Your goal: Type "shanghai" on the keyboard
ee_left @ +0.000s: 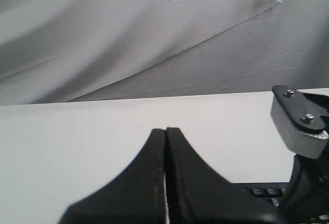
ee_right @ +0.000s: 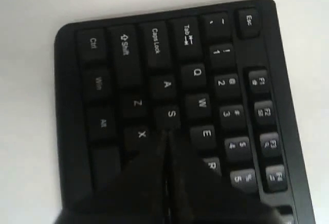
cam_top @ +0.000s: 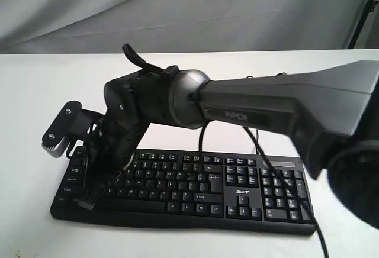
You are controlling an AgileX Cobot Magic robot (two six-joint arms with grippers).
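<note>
- Right arm point(cam_top: 266, 110): reaches in from the tabletop's right edge and blocks the room above the left and middle keys of the keyboard point(cam_top: 195, 187).
- Right gripper point(ee_right: 165, 134): fingers pressed together, tip at the S key.
- Black cable point(cam_top: 283, 182): crosses the number pad.
- Tabletop point(cam_top: 35, 92): bare from the keyboard to the left edge.
- Left gripper point(ee_left: 165, 131): fingers together, over bare tabletop, with a camera bracket point(ee_left: 300, 124) close beside it.

White tabletop point(cam_top: 59, 74), evenly lit. Grey creased cloth point(cam_top: 177, 9) hangs beyond the jaws; dark pole point(cam_top: 363, 10) off to one side.

A robot test lab: white table point(cam_top: 35, 80), draped grey cloth backdrop point(cam_top: 177, 9) behind
</note>
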